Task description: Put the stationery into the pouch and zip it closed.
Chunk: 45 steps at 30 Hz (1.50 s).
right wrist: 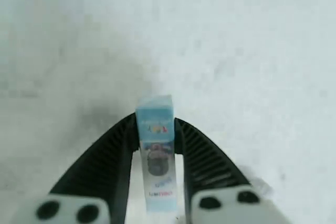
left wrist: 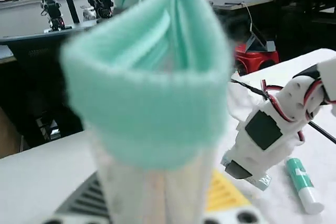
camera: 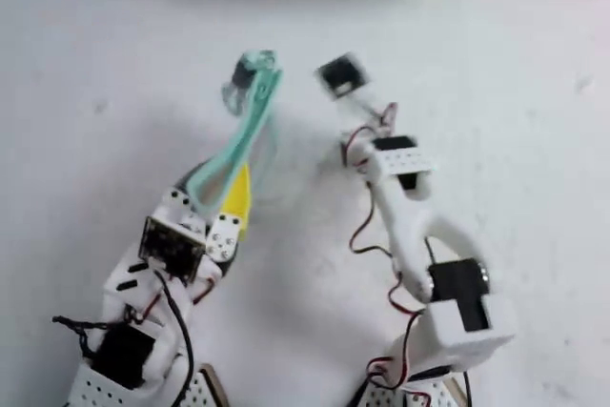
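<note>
Left pincer (left wrist: pixel 152 203): pinching mint-trimmed pouch (left wrist: pixel 147 87), held up.
Right pincer (right wrist: pixel 155 124): clamped on eraser (right wrist: pixel 155 156).
Glue stick (left wrist: pixel 303 186): lying on table (camera: pixel 496 64), near eraser.

Mint-green pouch (left wrist: pixel 147 93) up close, right end effector (left wrist: pixel 247 174) beside it, glue stick (left wrist: pixel 303 187) on table (left wrist: pixel 31 182)

We find open table (camera: pixel 515 73) beyond the pouch (camera: pixel 243 131) and on its side away from the right arm (camera: pixel 396 188). That arm stands near the pouch's other side and narrows the gap there, and a glue stick (left wrist: pixel 302 184) lies on the table beside it.
</note>
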Motion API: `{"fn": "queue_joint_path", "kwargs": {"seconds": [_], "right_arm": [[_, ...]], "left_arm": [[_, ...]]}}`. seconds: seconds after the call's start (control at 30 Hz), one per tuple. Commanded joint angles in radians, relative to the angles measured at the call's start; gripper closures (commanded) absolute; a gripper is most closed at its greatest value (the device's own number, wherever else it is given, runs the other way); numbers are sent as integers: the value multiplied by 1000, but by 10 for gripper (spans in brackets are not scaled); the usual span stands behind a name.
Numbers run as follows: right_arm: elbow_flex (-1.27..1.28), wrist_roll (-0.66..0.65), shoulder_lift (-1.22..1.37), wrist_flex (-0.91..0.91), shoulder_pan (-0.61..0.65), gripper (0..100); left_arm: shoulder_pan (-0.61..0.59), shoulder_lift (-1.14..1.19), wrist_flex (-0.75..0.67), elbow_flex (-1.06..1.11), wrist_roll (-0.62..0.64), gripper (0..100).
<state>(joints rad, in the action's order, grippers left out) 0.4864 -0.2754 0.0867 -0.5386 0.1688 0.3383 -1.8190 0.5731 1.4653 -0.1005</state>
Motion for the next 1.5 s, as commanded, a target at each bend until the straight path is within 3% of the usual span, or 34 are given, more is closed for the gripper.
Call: {"fn": "queue_joint_path", "kwargs": {"seconds": [0.0, 0.27, 0.47, 0.6, 0.9, 0.97, 1.07, 1.27, 1.47], "right_arm": [[-5, 115, -79, 19, -36, 982], [2, 118, -81, 19, -56, 982], [0, 138, -105, 38, -130, 982], [18, 273, -189, 25, -185, 982], [143, 313, -403, 39, -214, 982], [160, 311, -437, 53, -214, 982], [166, 310, -478, 48, -216, 982], [124, 242, -564, -16, -216, 982], [-130, 250, -748, -272, -188, 982]], "left_arm": [[59, 79, -107, -44, -9, 980], [64, 492, -164, -279, 48, 980], [71, 581, -180, -301, 117, 980], [127, 673, -190, -302, 135, 980], [179, 734, -351, -203, 107, 972], [183, 734, -330, -195, 84, 903], [182, 734, -238, -216, 152, 811], [148, 736, -150, -272, 167, 821], [171, 734, -89, -275, 163, 819]]}}
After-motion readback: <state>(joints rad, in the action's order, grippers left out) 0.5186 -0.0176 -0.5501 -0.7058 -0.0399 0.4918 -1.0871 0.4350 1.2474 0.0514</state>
